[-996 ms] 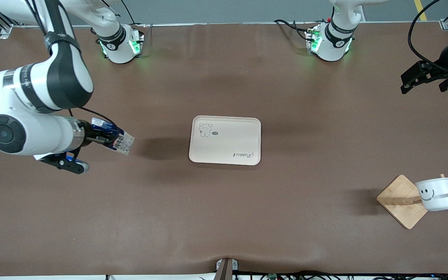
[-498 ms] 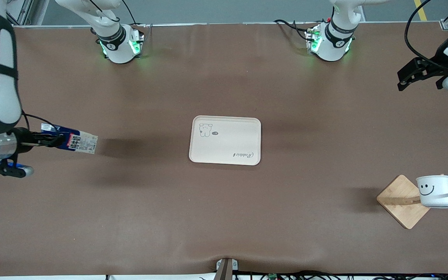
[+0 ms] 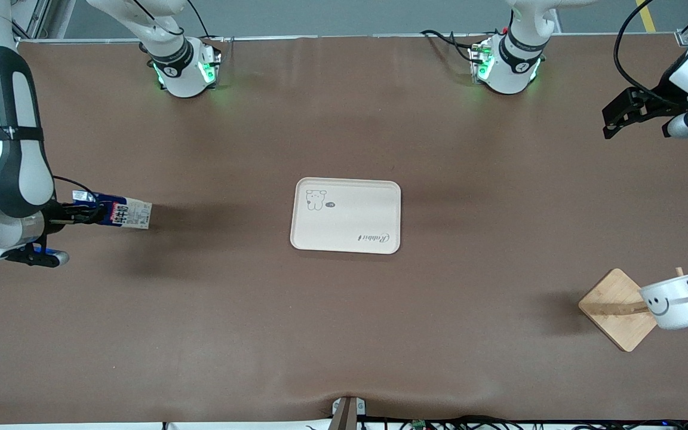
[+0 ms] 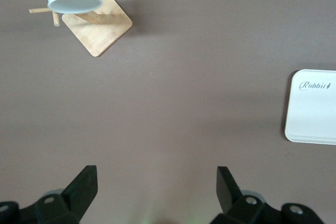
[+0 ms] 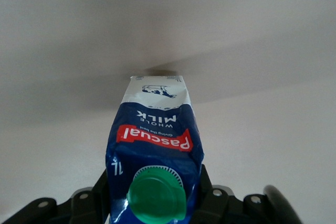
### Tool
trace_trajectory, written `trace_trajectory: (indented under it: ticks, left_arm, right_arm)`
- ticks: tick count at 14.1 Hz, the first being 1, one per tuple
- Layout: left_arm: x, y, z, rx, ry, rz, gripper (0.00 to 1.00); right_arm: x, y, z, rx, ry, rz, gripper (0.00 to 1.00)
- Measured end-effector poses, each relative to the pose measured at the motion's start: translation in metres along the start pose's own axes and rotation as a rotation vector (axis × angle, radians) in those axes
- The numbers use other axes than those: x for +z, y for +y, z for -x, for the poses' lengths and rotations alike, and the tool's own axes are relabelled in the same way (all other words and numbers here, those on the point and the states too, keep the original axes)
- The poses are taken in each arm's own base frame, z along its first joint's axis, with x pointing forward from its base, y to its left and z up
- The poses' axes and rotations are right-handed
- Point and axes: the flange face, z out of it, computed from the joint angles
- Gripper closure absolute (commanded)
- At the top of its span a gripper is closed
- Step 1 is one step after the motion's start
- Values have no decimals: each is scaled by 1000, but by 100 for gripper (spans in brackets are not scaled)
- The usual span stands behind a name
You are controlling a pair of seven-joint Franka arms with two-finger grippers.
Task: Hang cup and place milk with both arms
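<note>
The right gripper (image 3: 75, 213) is squeezing the milk carton (image 3: 118, 212) over the table's right-arm end. The left gripper (image 3: 619, 116) is hanging wide open, waiting. The smiley cup (image 3: 672, 303) is hanging on the wooden rack (image 3: 616, 307).

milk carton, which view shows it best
The right wrist view: the milk carton fills it, green cap and printed face clear, clamped in the right hand. The front view shows it small and tipped sideways. The left wrist view misses it.

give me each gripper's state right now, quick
left gripper: open, holding nothing, up over the table at the left arm's end.
right gripper: shut on the milk, carrying it tipped on its side above the table at the right arm's end.
</note>
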Motion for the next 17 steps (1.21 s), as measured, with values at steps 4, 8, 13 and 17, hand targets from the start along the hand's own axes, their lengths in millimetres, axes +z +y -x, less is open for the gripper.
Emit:
trace_trajectory:
  ticks: [4,8,13,17]
  left_arm:
    - [0,0,0,-16,1,0,0]
    - [-5,-4,-1,-34,13,2,0]
    - [-4,-5,-4,-47,16,4,0]
    - [-2,-6,-10,-50,33,7,0]
  right_arm:
    - [9,0,-3,-1,7,2,100]
    - [21,1,-5,-2,8,8,100]
    - [20,4,-4,-7,24,42,100]
    - [23,2,3,-14,46,49,92]
